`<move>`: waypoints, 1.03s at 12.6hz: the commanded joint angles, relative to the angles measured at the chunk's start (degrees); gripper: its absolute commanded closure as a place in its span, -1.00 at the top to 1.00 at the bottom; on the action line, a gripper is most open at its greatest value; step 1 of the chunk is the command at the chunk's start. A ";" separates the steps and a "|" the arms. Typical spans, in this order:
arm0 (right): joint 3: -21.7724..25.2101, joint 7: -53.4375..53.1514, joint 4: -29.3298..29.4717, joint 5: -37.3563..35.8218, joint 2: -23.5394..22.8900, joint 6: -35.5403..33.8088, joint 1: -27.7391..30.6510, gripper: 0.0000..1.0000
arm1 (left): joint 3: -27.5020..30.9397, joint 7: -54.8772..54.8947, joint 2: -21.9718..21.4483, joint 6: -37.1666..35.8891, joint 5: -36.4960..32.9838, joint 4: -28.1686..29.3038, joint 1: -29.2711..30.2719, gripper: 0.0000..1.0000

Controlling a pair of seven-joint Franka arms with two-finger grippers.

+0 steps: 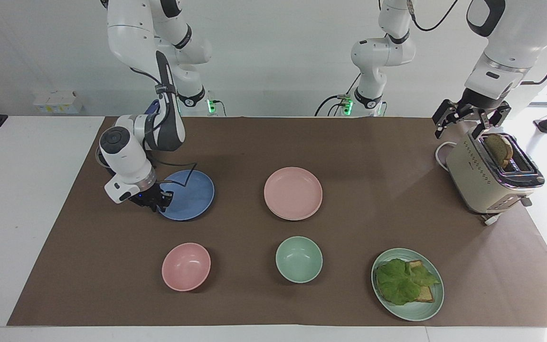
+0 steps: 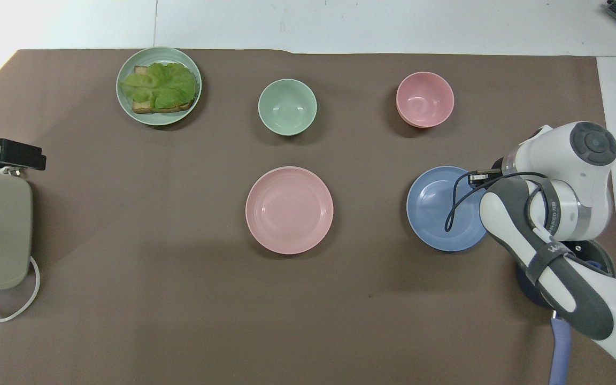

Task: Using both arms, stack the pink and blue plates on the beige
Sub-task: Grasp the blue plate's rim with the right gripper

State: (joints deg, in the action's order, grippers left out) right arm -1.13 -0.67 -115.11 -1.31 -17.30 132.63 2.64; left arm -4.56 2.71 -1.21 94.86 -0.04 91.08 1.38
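The blue plate (image 1: 189, 194) (image 2: 441, 209) lies on the brown mat toward the right arm's end of the table. My right gripper (image 1: 158, 200) is low at that plate's rim, on the side away from the pink plate, and its fingers are shut on the rim. The pink plate (image 1: 293, 192) (image 2: 289, 209) lies flat mid-table, beside the blue one. No beige plate shows in either view. My left gripper (image 1: 470, 118) hangs open over the toaster, holding nothing, and waits there.
A toaster (image 1: 487, 175) with a bread slice stands at the left arm's end. Farther from the robots sit a pink bowl (image 1: 186, 266), a green bowl (image 1: 298, 259) and a green plate (image 1: 437, 297) with lettuce and bread. A dark blue pot (image 2: 526, 275) sits under the right arm.
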 commanded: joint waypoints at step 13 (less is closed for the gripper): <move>-6.50 2.70 -0.11 12.54 10.88 -8.70 -0.18 -1.00 | -0.28 0.63 -0.28 -0.55 -0.93 0.15 0.38 1.00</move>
State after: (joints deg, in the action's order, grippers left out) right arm -5.75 0.67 -114.54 8.29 -8.47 124.60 1.90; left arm -4.56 2.72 -1.21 94.85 -0.04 91.08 1.38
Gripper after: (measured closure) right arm 0.960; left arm 0.000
